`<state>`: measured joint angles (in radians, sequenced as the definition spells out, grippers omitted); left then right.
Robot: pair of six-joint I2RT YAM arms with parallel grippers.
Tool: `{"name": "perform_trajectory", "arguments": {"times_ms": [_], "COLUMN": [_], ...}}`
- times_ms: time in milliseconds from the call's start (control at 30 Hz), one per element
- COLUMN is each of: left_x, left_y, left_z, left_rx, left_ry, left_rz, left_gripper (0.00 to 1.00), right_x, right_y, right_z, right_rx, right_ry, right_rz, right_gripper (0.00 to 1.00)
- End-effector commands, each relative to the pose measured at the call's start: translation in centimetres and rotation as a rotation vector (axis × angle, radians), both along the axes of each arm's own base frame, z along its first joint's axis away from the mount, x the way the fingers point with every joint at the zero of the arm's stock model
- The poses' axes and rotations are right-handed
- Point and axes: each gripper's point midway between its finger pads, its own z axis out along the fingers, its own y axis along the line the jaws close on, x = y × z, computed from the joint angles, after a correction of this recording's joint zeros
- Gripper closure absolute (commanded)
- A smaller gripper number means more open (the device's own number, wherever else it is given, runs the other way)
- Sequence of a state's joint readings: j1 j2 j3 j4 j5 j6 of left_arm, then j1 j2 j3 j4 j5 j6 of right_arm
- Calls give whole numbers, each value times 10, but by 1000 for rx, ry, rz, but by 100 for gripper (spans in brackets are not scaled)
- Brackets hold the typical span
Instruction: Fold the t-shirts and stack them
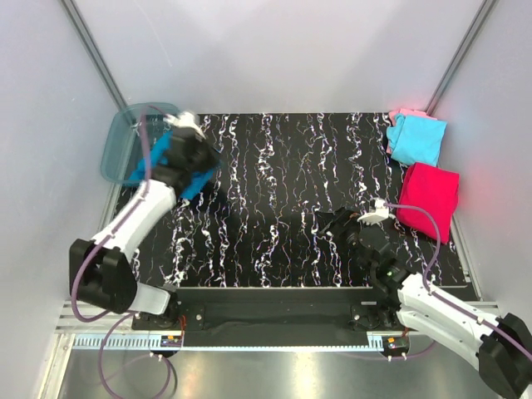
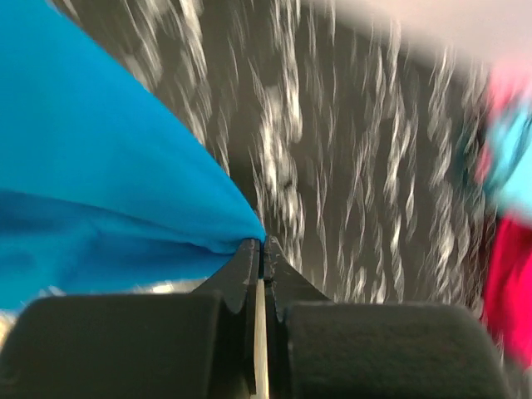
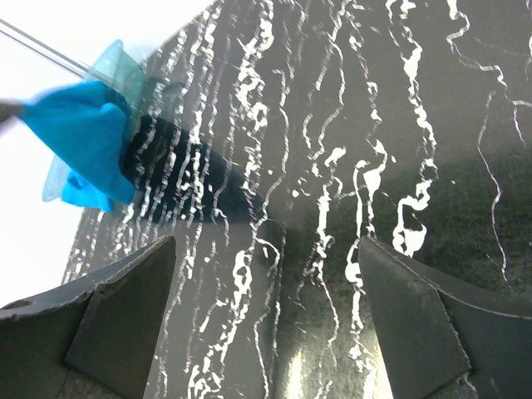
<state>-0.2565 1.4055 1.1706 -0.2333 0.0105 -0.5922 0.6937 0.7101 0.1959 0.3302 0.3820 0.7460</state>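
Nearest us, we have the right pincer [image 3: 266, 243] low over the black marbled surface [image 1: 274, 166], its jaws spread wide with nothing between them. Just to its right we spot the bright magenta-red t-shirt [image 1: 428, 199] lying folded. Further out, we see the left pincer [image 2: 263, 246] clenched tight on a fold of the teal-blue t-shirt [image 2: 100, 183]. The cloth is bunched to its left, still partly in the translucent tub [image 1: 115, 148]. Far beyond the right pincer, the light cyan t-shirt [image 1: 420, 140] lies on the pale pink t-shirt [image 1: 403, 113].
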Motion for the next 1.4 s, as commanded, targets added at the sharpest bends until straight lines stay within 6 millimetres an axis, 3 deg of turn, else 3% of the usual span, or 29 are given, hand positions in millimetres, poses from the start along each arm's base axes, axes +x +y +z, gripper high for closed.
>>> {"name": "perform_trajectory", "arguments": {"times_ms": [0, 33, 133, 200, 300, 333, 367, 467, 633, 767, 933, 1100, 1133, 1200, 1233, 1300, 1333, 1367], "left_x": [-45, -54, -73, -85, -97, -96, -101, -103, -103, -111, -130, -145, -150, -149, -156, -154, -162, -159], "left_y": [-51, -47, -46, -58, -84, -89, -101, -108, -82, -57, -51, -54, -49, -58, -52, -70, -71, -86], "left_z": [-14, -38, -68, -62, -30, -6, 5, 59, 138, 177, 216, 266, 290, 308, 336, 349, 373, 373], "left_rx": [77, 127, 139, 137, 191, 199, 205, 220, 269, 261, 218, 222, 193, 212, 174, 194, 151, 161], "left_ry": [-26, 12, 69, 47, -29, -60, -78, -171, -302, -377, -457, -552, -588, -619, -662, -693, -742, -748], "left_rz": [-88, -69, -63, -102, -164, -160, -192, -192, -91, -27, -30, -42, -30, -47, -41, -85, -112, -144], "left_gripper": [100, 100, 100, 100, 100, 100, 100, 100, 100, 100, 100, 100, 100, 100, 100, 100, 100, 100], "right_x": [8, 8, 9, 10, 10, 11, 11, 11, 12, 12, 13, 14, 14, 15, 15, 14, 15, 15], "right_y": [2, 3, 4, 4, 6, 6, 6, 5, 7, 8, 13, 16, 16, 16, 16, 16, 15, 15], "right_z": [11, 10, 6, 2, 3, 4, 3, 2, 0, -1, -4, -7, -6, -7, -7, -7, -7, -7], "right_rx": [20, 17, 10, 2, 5, 4, 2, -3, -12, -13, -14, -19, -21, -22, -25, -26, -28, -28], "right_ry": [-15, -7, 7, 15, 15, 14, 14, 15, 21, 22, 33, 41, 40, 40, 39, 40, 39, 38], "right_rz": [-25, -25, -26, -26, -22, -23, -23, -25, -22, -17, 1, 11, 12, 12, 13, 13, 10, 10], "right_gripper": [3, 3, 3, 3, 3, 3, 3, 3, 3, 2, 3, 2, 3, 3, 3, 2, 3, 3]}}
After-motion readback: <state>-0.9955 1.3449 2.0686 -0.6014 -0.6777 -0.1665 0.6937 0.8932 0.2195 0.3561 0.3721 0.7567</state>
